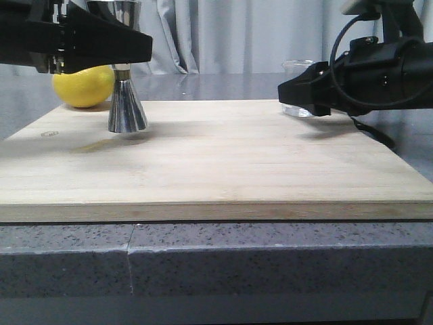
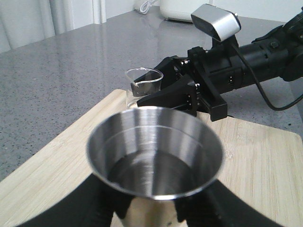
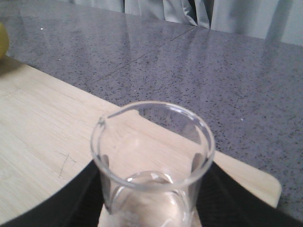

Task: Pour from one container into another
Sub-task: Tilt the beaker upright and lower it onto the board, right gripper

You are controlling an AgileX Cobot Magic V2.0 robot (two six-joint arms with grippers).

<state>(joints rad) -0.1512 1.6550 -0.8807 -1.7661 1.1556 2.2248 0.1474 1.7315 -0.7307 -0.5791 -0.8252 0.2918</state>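
My left gripper (image 1: 124,64) is shut on the narrow waist of the tall steel jigger (image 1: 126,108) at the back left of the bamboo board (image 1: 216,169). The jigger is upright with its base at or just above the wood. Seen from the left wrist, its open cup (image 2: 156,151) fills the view between the black fingers (image 2: 90,208). At the back right corner, my right gripper (image 1: 301,91) is shut on the small clear beaker (image 1: 298,88). Black fingers (image 3: 80,198) press both sides of the upright beaker (image 3: 151,161), which is also visible across the board as beaker (image 2: 143,82).
A yellow lemon (image 1: 84,84) lies just behind the jigger, touching the board's back left edge. Grey speckled counter (image 1: 216,261) surrounds the board. Curtains hang behind, and a white appliance (image 2: 189,7) stands far off on the counter.
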